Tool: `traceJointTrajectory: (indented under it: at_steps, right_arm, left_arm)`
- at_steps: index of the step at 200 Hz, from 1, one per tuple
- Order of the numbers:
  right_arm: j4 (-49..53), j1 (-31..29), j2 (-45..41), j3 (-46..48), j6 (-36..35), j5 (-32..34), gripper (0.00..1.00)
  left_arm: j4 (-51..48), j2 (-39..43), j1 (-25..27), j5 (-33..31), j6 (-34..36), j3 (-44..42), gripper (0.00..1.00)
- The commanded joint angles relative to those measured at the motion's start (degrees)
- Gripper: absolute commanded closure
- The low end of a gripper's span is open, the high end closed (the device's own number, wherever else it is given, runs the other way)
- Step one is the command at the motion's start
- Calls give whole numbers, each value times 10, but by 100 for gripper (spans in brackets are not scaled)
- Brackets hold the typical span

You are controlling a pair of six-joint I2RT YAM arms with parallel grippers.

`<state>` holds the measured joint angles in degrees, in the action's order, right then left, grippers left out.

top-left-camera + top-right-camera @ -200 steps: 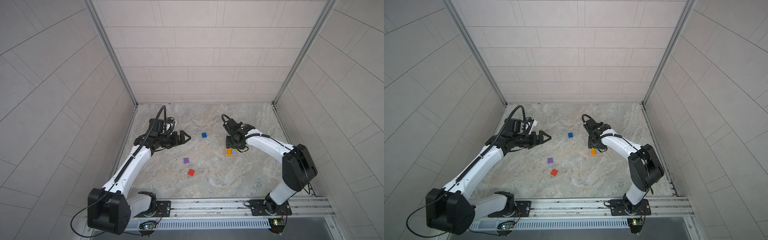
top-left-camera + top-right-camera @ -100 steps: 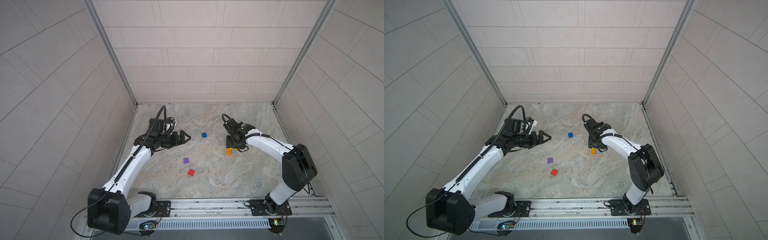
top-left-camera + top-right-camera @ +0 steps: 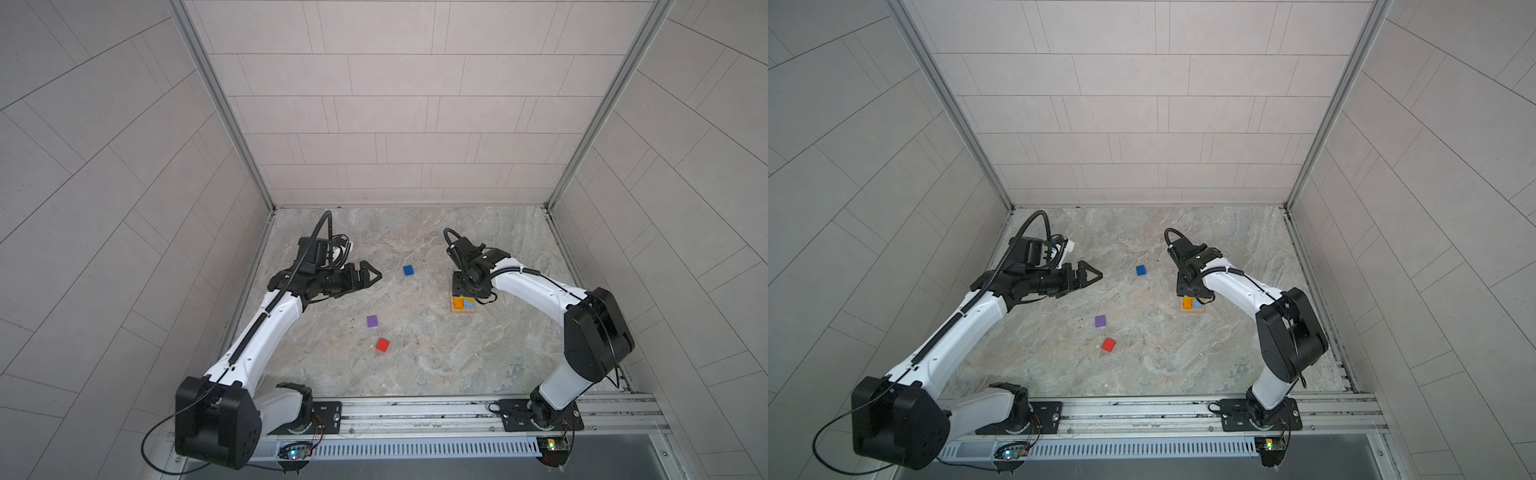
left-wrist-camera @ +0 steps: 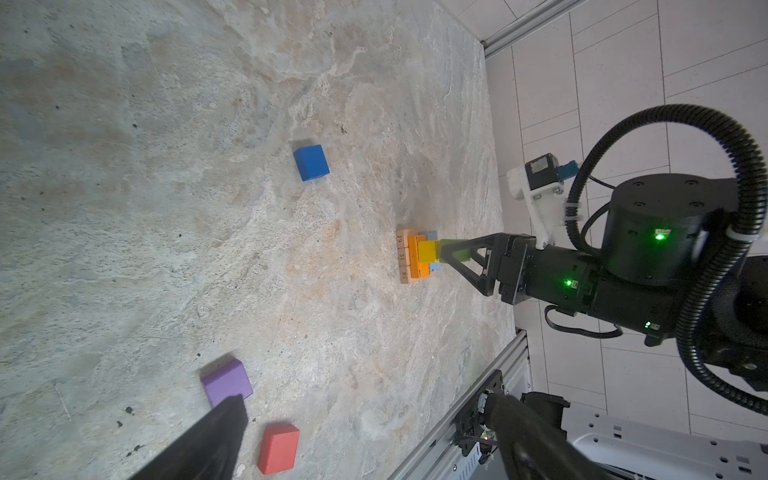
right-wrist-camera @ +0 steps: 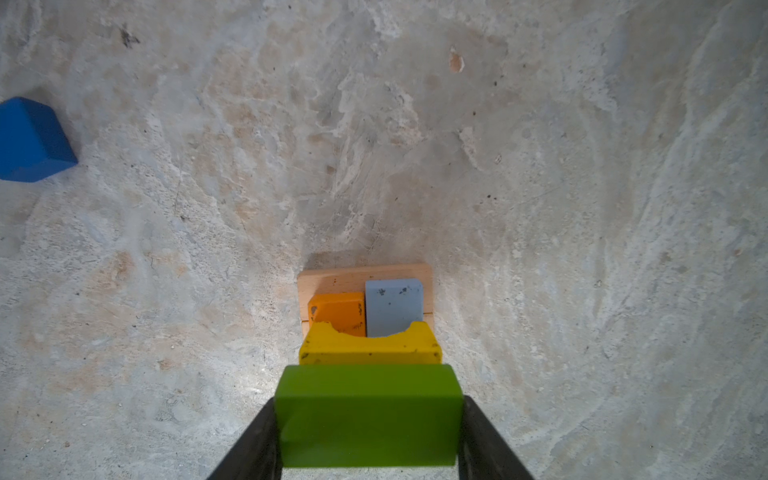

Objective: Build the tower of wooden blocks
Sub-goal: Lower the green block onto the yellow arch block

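— Wood block tower (image 3: 462, 304): where is it?
— On the right of the worktop (image 3: 436, 365): tan bars (image 5: 332, 278), an orange bar (image 5: 336, 309) and a light-blue bar (image 5: 392, 305), then a yellow bar (image 5: 370, 349).
— Right tool (image 5: 369, 436)?
— Clamped on the green bar (image 5: 368, 407), directly over the yellow one.
— Left tool (image 3: 371, 275)?
— Spread wide, holding nothing, well apart. Blue cube (image 3: 408, 270), purple cube (image 3: 372, 321) and red cube (image 3: 382, 345) lie loose between them.
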<state>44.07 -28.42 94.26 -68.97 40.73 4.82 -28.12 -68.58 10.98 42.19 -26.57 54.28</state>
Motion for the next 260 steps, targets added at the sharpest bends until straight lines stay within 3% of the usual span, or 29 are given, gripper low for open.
traceJointTrajectory:
  at_steps: [1,209,260]
  right_arm:
    - [9,2,4,6,0,15,67]
    - [4,3,19,7,2,16,65]
    - [4,3,14,8,1,12,57]
  left_arm:
    - [4,-1,-3,2,0,-5,0]
    - [3,0,-3,1,1,-4,0]
    - [3,-1,-3,1,2,-5,0]
